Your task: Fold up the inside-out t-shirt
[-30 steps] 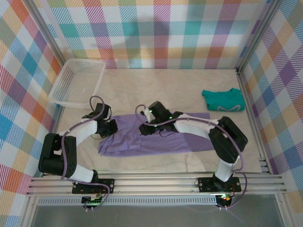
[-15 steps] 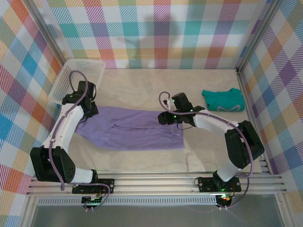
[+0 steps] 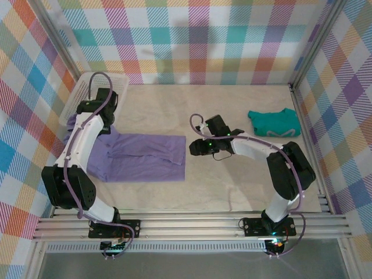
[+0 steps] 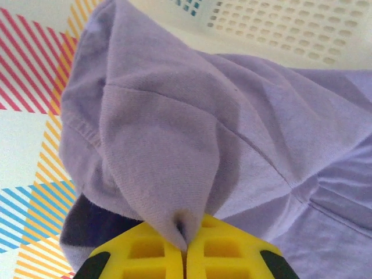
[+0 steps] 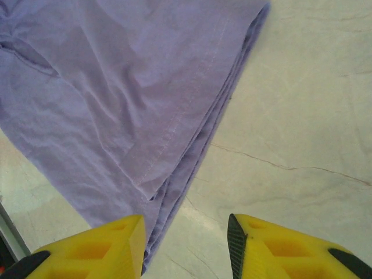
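T-shirt [image 3: 139, 157], lavender, one end lifted, wrinkled

The left gripper [image 4: 185, 247] has dragged the t-shirt [image 3: 139, 158] leftward, clear of the right gripper [image 5: 186, 241].

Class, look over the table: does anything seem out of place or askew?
Yes: the lavender t-shirt sits far left, one end lifted and bunched in the shut left hand beside the white basket, rather than lying flat.
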{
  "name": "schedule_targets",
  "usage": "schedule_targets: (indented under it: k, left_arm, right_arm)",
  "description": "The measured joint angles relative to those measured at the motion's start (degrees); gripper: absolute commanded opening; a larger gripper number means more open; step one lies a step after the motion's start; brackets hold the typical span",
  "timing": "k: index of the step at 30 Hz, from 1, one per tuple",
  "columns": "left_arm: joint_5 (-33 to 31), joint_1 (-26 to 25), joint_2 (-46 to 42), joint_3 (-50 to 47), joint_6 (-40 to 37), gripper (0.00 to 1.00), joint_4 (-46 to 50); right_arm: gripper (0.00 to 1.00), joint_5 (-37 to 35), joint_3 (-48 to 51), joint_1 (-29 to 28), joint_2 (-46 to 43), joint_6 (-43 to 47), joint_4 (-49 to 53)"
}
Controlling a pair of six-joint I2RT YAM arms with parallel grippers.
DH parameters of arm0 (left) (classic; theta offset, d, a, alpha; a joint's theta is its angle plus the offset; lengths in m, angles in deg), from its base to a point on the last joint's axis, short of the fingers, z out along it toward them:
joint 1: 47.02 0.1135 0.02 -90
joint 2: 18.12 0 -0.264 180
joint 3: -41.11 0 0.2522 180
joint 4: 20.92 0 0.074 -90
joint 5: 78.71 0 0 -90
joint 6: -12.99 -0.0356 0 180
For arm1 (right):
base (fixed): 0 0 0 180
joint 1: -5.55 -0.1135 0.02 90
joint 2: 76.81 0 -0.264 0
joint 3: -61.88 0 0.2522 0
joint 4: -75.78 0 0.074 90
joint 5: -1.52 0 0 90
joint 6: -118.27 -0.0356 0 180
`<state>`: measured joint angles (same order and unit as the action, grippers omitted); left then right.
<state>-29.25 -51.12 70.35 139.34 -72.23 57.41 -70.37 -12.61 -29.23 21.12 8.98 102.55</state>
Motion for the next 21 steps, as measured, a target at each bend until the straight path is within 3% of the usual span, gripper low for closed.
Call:
schedule_targets:
  k: [5,10,14,18,21]
  left_arm:
    - [3.74,-7.15,1.29,-0.02,3.30,0.00,1.51]
    - [12.04,-19.47,4.83,-0.33,10.03,0.01,1.05]
    - [21.73,-28.28,11.91,-0.04,15.74,0.37,-3.19]
    - [29.90,-32.92,21.33,3.58,19.12,0.55,-8.02]
    - [34.16,-33.31,22.21,4.07,20.13,0.66,-11.50]
  right_arm:
    - [0.44,-1.38,-0.57,0.02,0.17,0.50,1.49]
    - [0.44,-3.21,-0.55,2.67,-0.22,1.14,3.13]
    - [0.44,-4.79,0.46,5.79,-2.43,1.84,4.28]
    - [0.45,-6.45,2.19,8.22,-5.35,2.12,5.01]
    - [0.46,-6.67,3.96,8.50,-6.78,1.92,4.72]
